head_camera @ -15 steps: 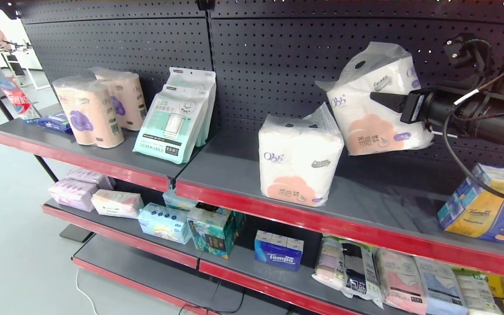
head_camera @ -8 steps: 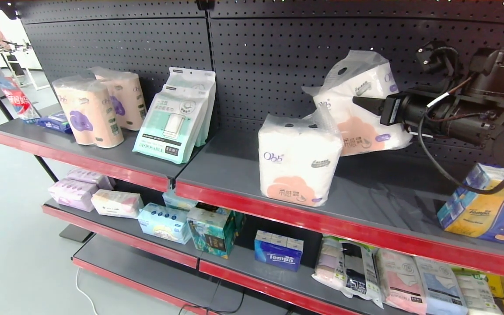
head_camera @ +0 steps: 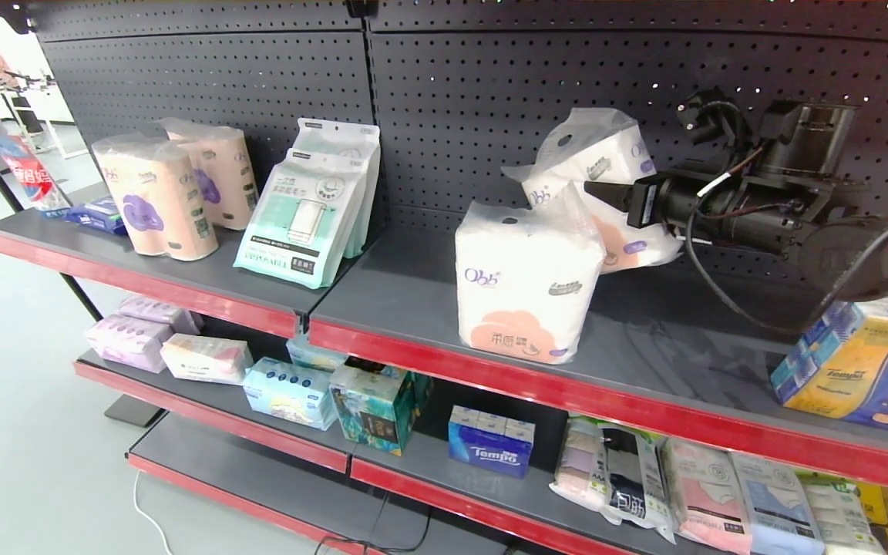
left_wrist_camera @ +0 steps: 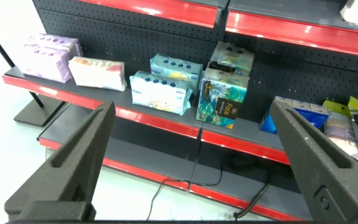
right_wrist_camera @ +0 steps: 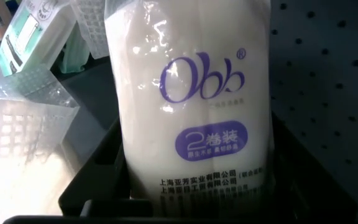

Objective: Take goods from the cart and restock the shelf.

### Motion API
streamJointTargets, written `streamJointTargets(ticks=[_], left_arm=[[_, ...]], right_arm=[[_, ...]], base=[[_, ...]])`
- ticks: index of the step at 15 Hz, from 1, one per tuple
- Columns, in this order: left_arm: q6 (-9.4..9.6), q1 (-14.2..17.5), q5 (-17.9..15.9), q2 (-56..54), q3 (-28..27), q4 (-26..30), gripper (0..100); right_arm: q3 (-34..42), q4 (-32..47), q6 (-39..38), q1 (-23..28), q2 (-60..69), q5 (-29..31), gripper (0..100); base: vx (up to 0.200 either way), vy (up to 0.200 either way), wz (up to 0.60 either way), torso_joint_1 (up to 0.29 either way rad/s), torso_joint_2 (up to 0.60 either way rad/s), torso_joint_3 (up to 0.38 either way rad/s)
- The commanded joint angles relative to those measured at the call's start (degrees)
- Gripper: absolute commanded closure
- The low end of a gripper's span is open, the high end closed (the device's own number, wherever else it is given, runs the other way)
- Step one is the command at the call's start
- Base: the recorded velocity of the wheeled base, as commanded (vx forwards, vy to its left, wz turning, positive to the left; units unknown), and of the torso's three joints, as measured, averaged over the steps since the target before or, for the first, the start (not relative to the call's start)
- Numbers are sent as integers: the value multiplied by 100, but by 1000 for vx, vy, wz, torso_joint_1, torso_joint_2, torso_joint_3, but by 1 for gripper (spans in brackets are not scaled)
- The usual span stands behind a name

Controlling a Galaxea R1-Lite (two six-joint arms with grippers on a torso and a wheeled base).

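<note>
R gripper (head_camera: 604,199) is clamped on the tissue pack (head_camera: 586,162), one finger on each side of it; in the R wrist view the pack (right_wrist_camera: 191,112) sits between both fingers. Pack is tilted, over the rear of the top shelf (head_camera: 413,301), close to the pegboard (head_camera: 475,116) and just behind the standing pack (head_camera: 525,285) of the same type. We cannot tell whether it touches the shelf deck. L gripper (left_wrist_camera: 191,168) has its fingers spread wide with nothing between them, facing the lower shelves (left_wrist_camera: 166,118).
</note>
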State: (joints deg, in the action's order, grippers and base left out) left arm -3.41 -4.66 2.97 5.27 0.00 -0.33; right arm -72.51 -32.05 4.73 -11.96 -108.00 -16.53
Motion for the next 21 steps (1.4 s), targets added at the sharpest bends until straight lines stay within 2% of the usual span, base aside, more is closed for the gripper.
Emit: streamJointTargets(ticks=[1,10,21], left_arm=[[-1,0,1,9,0,-2,0],[-1,0,1,9,0,-2,0],[-1,0,1,9,0,-2,0]], right_arm=[[-114,6,2,-79,-213,-8,100],[-571,6,-7,-342,-714,-17,100],[-730,6,98,-316,-1189,-26,100]], base=[[0,0,0,0,0,0],[0,0,0,0,0,0],[0,0,0,0,0,0]])
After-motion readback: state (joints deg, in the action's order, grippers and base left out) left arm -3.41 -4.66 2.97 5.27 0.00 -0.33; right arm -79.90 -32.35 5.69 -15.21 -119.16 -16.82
